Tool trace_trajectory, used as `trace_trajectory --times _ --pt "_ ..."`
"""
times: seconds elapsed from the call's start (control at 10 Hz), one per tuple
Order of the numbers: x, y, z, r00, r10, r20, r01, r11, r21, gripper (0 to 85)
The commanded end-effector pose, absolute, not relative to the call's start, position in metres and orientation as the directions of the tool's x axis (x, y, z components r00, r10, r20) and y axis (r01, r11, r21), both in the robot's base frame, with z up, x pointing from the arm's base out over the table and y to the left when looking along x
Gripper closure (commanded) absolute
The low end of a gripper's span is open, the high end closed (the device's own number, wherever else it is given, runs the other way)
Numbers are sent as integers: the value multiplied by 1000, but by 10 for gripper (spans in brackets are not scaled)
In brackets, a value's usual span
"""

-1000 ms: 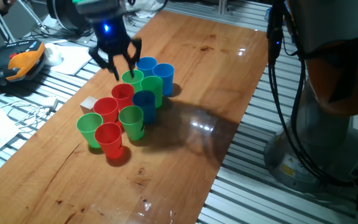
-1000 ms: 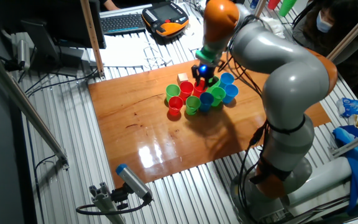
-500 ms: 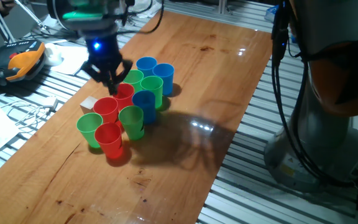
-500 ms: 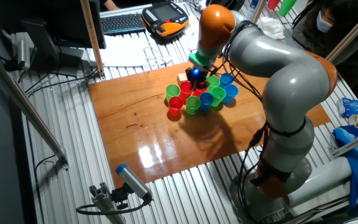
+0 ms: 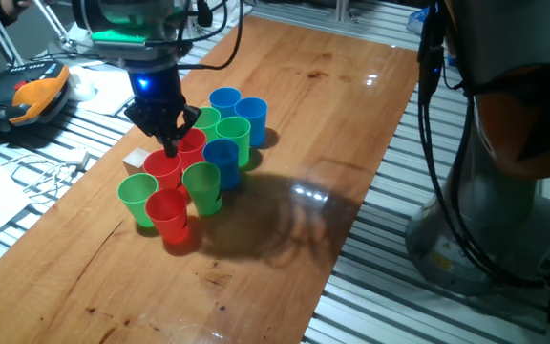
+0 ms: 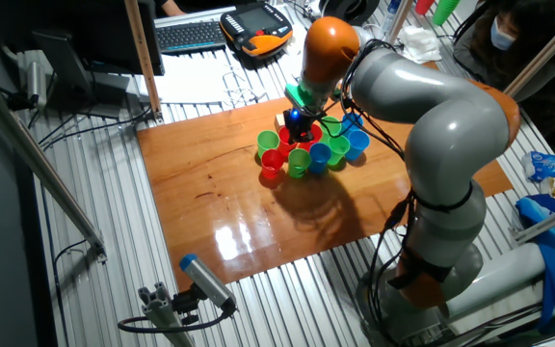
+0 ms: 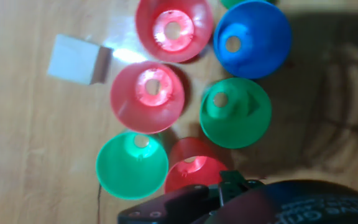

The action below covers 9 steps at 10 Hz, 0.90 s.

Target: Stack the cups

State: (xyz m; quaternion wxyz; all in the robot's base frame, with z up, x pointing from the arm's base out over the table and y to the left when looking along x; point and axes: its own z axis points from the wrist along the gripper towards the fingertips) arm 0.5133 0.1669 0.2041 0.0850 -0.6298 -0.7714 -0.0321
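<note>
Now my hand [image 5: 172, 143] low over red cups [image 5: 168, 168] in the cluster, fingers close together, holding nothing I see, wooden cube [image 7: 78, 59] beside, on tabletop [image 5: 285, 134].

The cups [image 5: 199, 158] stand packed rim to rim at the left centre of the frame, leaving no gap between them for the pincer [image 5: 168, 139]. A small wooden cube [image 5: 136, 159] blocks their left flank. Right and lower surface [image 5: 285, 258] lies open.
</note>
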Motion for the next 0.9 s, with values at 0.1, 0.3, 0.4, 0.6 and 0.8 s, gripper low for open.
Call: trace_trajectory --times 0.1,0.3,0.4,0.6,0.8 --pt "513 167 204 -219 954 207 969 237 -69 850" --pt "513 167 204 -394 894 213 902 420 -95 850" --pt "513 167 204 -390 898 204 905 415 -96 850" --pt "513 167 204 -281 938 204 950 302 -76 850" --pt "517 170 202 -167 966 198 981 182 -64 680"
